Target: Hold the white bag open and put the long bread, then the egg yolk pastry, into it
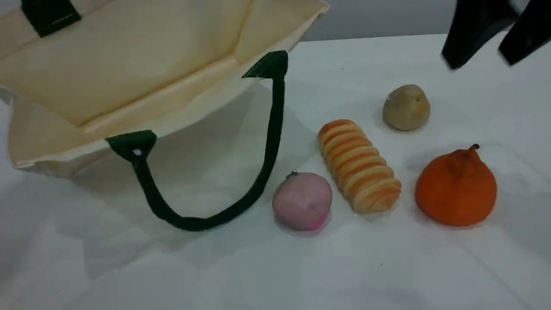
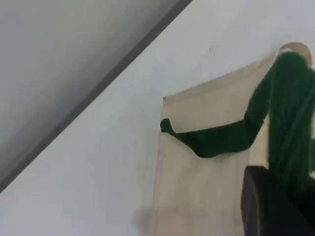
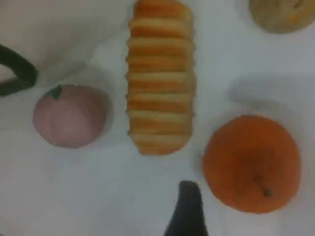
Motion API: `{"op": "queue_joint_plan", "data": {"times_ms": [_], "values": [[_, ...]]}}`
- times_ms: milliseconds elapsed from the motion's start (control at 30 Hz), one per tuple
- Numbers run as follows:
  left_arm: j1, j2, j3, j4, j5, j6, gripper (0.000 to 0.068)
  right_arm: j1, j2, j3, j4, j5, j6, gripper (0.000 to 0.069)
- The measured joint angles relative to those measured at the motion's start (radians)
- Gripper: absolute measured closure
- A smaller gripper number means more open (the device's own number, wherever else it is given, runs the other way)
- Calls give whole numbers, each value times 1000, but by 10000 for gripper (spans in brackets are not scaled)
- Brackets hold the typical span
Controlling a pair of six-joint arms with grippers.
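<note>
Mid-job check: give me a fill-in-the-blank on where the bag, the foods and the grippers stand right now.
1. The left gripper is shut on a strap handle of the white bag; the strap is dark ____.
2. The right gripper hovers above the foods, jaws ____.
3. The long bread lies between the pink ball and the ____ fruit.
4. The long bread and the egg yolk pastry lie on the ____, outside the bag.
Missing words: green; open; orange; table.

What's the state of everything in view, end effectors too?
White bag: mouth open.
Long bread: on table, loose.
Egg yolk pastry: on table, loose.
Pink ball: on table, loose.
Orange fruit: on table, loose.
Left end effector: shut on bag strap.
Right end effector: open, holding nothing.
</note>
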Motion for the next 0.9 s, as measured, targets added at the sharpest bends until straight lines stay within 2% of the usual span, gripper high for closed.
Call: {"op": "queue_joint_plan", "data": {"times_ms": [233,500,633,900], "values": [[0,0,0,-2,0,-4,603,81,120,0,3,-97,9,148],[0,0,1,-6,0,-26,603,165,229,-1,7,-265,21,148],[0,0,1,-6,0,-26,603,167,290,-1,31,-345,20,148],[0,0,1,-6,0,-26,603,167,380,-1,62,-409,10,148]]}}
